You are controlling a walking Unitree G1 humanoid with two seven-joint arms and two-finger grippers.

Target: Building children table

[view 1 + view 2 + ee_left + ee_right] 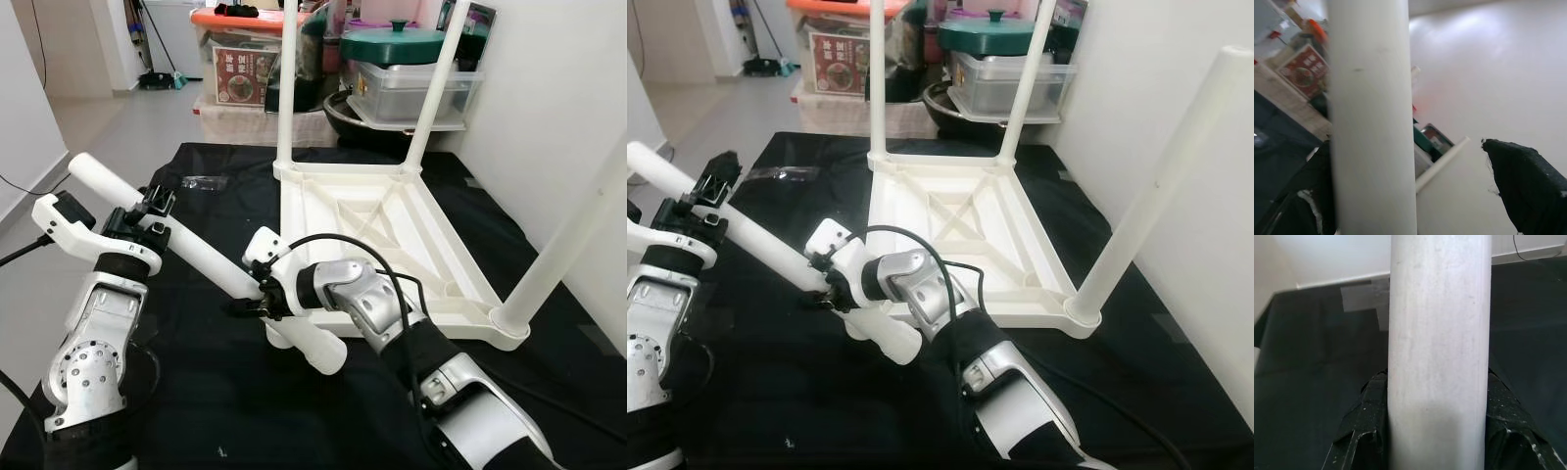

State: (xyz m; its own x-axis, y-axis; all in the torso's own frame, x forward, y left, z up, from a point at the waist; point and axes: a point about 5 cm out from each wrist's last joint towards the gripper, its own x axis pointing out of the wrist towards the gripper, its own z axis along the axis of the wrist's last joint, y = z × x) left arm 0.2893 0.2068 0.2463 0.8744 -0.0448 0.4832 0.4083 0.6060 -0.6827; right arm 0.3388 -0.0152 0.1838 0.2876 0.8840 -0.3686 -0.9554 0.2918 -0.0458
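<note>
A white plastic children's table lies upside down on a black mat. Two legs stand up at its far side and one at its near right corner. A loose white leg slants from upper left down to the table's near left corner. My right gripper is shut on its lower part; both fingers press the leg. My left gripper straddles the upper part, open; one finger stands off from the leg.
Storage boxes and a lidded plastic bin with a green pot crowd the far edge of the mat. A white wall runs close along the right. Clear tape lies on the mat, and bare floor shows at far left.
</note>
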